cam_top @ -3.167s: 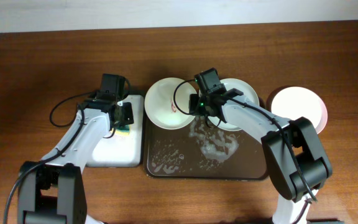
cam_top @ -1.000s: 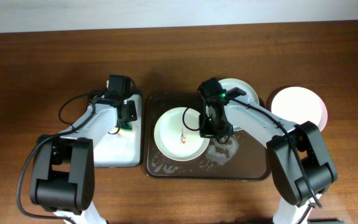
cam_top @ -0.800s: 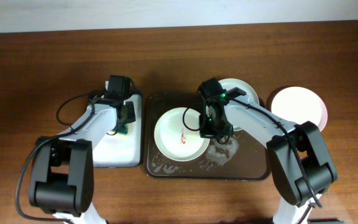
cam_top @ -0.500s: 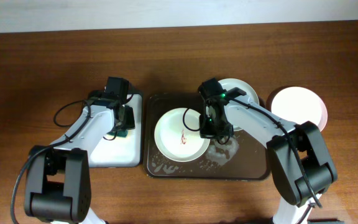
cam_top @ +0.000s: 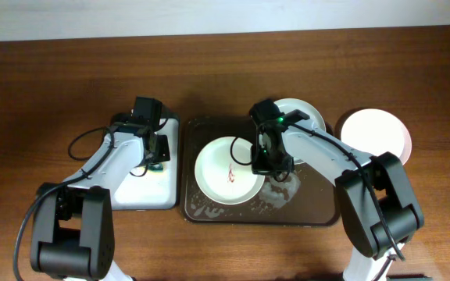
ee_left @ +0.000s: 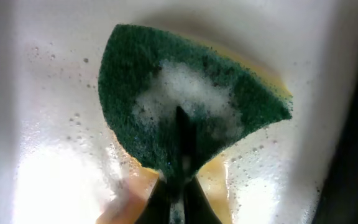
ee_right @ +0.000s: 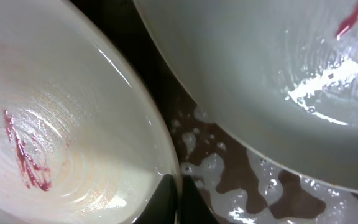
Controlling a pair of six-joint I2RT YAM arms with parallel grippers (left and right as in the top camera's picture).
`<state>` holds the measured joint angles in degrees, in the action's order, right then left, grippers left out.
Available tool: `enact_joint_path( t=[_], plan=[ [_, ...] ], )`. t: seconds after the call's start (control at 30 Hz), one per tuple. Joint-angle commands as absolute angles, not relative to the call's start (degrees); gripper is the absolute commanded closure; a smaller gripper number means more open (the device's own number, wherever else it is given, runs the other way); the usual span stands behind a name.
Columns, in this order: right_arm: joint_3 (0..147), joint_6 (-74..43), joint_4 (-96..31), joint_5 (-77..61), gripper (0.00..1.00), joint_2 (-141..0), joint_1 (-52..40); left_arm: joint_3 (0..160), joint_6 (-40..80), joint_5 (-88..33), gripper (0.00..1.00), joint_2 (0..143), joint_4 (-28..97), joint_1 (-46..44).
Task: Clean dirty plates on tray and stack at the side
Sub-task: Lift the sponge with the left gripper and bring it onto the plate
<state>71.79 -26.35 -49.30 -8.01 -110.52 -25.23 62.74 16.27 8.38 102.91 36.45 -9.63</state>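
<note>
A white plate point(cam_top: 219, 173) with a red smear lies in the left half of the dark brown tray point(cam_top: 316, 204). My right gripper point(cam_top: 262, 162) is shut on its right rim; in the right wrist view the gripper point(ee_right: 178, 200) pinches the rim of this plate point(ee_right: 55, 130). A pale mint green plate point(cam_top: 306, 114) with a red smear sits at the tray's back right, also in the right wrist view point(ee_right: 272, 81). A third white plate point(cam_top: 376, 134) lies on the table to the right. My left gripper point(ee_left: 178, 200) is shut on a foamy green and yellow sponge point(ee_left: 166, 99).
The sponge rests on a small white, black-rimmed tray point(cam_top: 142, 192) left of the brown tray. White foam point(ee_right: 229, 180) is smeared over the brown tray's base. Both arms reach in from the front edge.
The smeared white plate has moved from the tray's back left towards the front, held by my right gripper. In the last second my left gripper shifted slightly with the sponge.
</note>
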Motion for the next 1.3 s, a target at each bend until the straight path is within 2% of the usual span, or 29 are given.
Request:
enact_joint_path(
  t=[0.0,0.23,0.43,0.57,0.87,1.13,1.27],
  plan=[
    [71.3,-25.8,-49.9,-7.0,0.96,-110.0,-25.5,62.3,16.7,7.7,1.00,100.3,36.3,-9.6],
    [71.3,-25.8,-49.9,-7.0,0.96,-110.0,-25.5,62.4,16.7,6.0,1.00,89.4,37.1,-9.6],
    [71.3,-25.8,-49.8,-7.0,0.96,-110.0,-25.5,62.4,19.0,-7.5,1.00,85.0,37.4,-9.6],
    [71.3,-25.8,-49.7,-7.1,0.96,-110.0,-25.5,62.0,22.7,-13.0,1.00,86.5,37.3,-10.9],
    [71.3,-25.8,-49.5,-7.2,0.96,-110.0,-25.5,62.0,28.6,-17.0,1.00,94.4,34.3,-21.1],
    [71.3,-25.8,-49.5,-7.3,0.96,-110.0,-25.5,62.0,41.0,-16.8,1.00,101.4,29.1,-29.9],
    [71.3,-25.8,-49.5,-7.3,0.96,-110.0,-25.5,62.0,43.3,-16.7,1.00,104.3,24.3,-32.6]
  ],
)
